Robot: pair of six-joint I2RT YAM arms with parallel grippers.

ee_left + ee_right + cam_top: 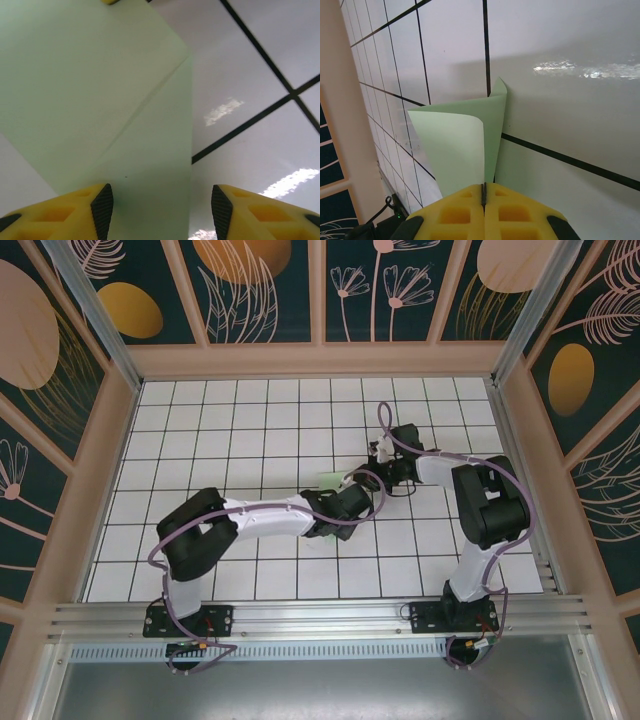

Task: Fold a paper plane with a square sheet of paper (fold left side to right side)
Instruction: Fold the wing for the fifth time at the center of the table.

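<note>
The square sheet of paper is pale green and lies partly folded near the table's middle, between the two arms. In the right wrist view the sheet of paper stands up curled, one layer bent over. My right gripper is shut on its near edge. My left gripper is open and hovers low over the sheet of paper, which shows a diagonal crease. Its black-padded fingertips stand wide apart, one over the paper and the other over bare tile. Much of the paper is hidden by the left wrist in the top view.
The white grid-tiled table is walled by beige frames with dark floral panels. An aluminium rail runs along the near edge, where both arm bases are bolted. A beige wall rises at the left of the right wrist view.
</note>
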